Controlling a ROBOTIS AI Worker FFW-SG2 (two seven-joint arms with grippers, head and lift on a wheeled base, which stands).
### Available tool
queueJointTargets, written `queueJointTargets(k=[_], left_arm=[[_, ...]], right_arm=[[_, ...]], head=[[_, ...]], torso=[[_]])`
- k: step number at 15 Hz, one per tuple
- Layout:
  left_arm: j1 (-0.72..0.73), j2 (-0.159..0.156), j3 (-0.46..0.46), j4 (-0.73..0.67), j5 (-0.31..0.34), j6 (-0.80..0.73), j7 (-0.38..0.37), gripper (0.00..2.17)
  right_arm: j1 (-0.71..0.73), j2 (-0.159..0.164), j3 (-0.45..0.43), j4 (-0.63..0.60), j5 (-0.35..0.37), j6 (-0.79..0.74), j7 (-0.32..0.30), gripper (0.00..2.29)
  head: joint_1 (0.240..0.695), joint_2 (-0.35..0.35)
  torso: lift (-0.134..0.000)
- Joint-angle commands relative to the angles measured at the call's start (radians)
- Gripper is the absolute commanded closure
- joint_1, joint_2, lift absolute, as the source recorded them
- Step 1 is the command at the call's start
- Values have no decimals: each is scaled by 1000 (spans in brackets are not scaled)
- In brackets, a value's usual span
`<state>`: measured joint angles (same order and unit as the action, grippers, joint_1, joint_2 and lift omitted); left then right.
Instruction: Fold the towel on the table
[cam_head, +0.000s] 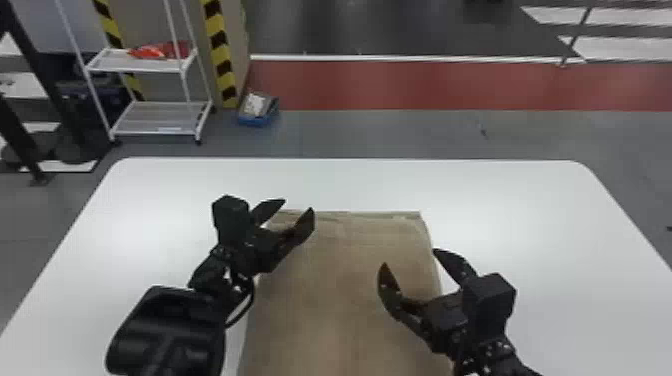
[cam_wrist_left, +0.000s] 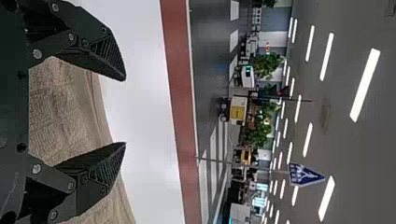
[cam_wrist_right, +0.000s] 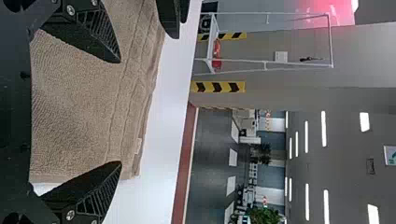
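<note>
At six o'clock on the white table (cam_head: 520, 210), you have the tan towel (cam_head: 340, 290), its far edge running crosswise and its near end cut off by the head view's bottom edge. From the towel's middle, your left gripper (cam_head: 299, 205) sits at eleven o'clock, hiding the far left corner, fingers spread with nothing between the tips. Your right gripper (cam_head: 410, 257) is at two o'clock, spread wide across the right edge; you can't tell whether either touches cloth. Beyond the table, between ten and eleven, a white rack (cam_head: 155, 118) holds something red (cam_head: 160, 51), too indistinct to name.
</note>
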<state>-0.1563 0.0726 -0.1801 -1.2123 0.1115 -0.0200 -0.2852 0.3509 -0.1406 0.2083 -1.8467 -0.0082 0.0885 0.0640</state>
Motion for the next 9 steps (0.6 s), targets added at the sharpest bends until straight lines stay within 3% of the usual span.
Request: queueJointTargets(k=[1, 9], left_arm=[[-43, 3, 13, 71, -3, 1, 1, 454], [-46, 16, 94, 112, -9, -2, -51, 596]], right_arm=[[-7, -10, 0, 0, -6, 6, -1, 113], [-50, -4, 17, 30, -3, 30, -1, 113]], head=[[695, -15], [695, 37]], torso=[[-114], [-114]])
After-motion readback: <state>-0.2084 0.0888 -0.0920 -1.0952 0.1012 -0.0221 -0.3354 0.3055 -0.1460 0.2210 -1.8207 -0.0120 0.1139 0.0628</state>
